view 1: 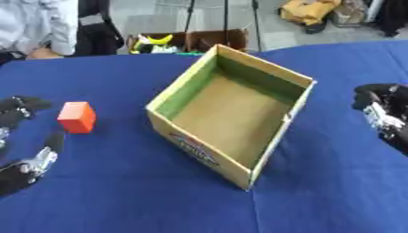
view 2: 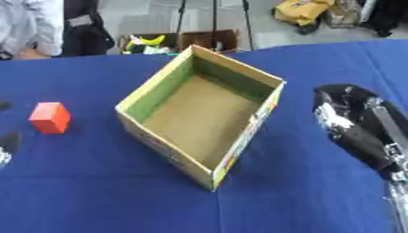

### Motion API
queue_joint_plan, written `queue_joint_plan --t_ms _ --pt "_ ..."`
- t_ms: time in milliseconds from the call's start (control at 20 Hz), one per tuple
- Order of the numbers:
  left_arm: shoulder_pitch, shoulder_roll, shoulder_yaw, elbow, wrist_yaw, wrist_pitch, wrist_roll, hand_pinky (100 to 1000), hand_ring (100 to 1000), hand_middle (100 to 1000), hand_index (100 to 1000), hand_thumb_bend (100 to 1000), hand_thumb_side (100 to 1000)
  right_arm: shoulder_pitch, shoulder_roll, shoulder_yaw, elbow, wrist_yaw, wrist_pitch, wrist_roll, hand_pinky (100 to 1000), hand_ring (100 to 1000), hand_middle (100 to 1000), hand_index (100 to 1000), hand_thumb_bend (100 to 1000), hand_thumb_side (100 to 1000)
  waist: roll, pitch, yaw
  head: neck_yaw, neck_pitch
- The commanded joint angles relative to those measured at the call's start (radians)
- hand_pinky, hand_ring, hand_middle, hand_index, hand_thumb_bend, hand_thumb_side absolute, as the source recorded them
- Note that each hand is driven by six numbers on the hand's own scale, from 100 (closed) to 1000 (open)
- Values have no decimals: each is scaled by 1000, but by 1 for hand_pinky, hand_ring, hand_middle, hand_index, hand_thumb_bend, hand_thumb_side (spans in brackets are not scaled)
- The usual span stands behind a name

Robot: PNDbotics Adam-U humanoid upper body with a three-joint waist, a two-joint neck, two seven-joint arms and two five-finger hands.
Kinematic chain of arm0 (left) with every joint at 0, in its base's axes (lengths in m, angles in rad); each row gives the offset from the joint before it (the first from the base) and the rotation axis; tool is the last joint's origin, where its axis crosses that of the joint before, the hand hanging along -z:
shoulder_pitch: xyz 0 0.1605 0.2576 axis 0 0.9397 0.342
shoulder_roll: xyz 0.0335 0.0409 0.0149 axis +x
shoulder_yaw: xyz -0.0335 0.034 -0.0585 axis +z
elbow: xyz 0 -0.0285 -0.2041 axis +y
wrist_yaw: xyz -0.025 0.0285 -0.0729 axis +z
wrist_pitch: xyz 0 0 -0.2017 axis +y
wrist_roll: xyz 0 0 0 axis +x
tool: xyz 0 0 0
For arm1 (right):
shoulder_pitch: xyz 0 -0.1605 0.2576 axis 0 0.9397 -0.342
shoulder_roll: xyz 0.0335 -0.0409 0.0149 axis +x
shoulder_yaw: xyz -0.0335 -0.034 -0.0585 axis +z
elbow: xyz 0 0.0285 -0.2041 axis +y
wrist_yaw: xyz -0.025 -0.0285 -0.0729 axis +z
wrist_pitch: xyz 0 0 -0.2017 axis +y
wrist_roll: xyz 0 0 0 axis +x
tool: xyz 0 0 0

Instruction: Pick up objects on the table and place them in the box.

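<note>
The box point(view 1: 231, 113) sits open-topped near the middle of the blue table point(view 1: 127, 191), turned askew so that one corner points toward the near edge. Its inside is bare brown cardboard with a green band along the lower walls, and nothing lies in it. A printed label runs along the outer wall that faces the near edge.

A small orange-red block point(view 1: 76, 117) stands by itself on the cloth toward the left edge of the table, well apart from the box and touching nothing.

The left hand point(view 1: 24, 136) shows at the left edge, black with silver parts, raised above the cloth just beside the block but not touching it. It seems to hover with fingers relaxed and spread, holding nothing, though the blur there makes the exact pose hard to read.

The right hand point(view 2: 354, 125) comes in at the right edge, off to the box's right and apart from it. It carries nothing; its fingers are too smeared to say how far they are curled.

Beyond the far edge, on the floor, stands another carton point(view 1: 187, 42) with something yellow inside.
</note>
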Motion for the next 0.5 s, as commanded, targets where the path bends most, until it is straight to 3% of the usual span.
queue_joint_plan --t_ms 50,500 --pt "-14 64 1 -18 15 10 -36 516 657 740 869 361 1000 -10 -13 4 -6 1 -3 5 837 836 567 754 103 535 0 -26 -4 5 -7" --pt "-52 183 -11 114 81 -18 -148 557 721 804 935 362 1000 -10 -11 12 -3 4 -7 15 838 836 567 754 103 535 6 -30 -19 10 -3"
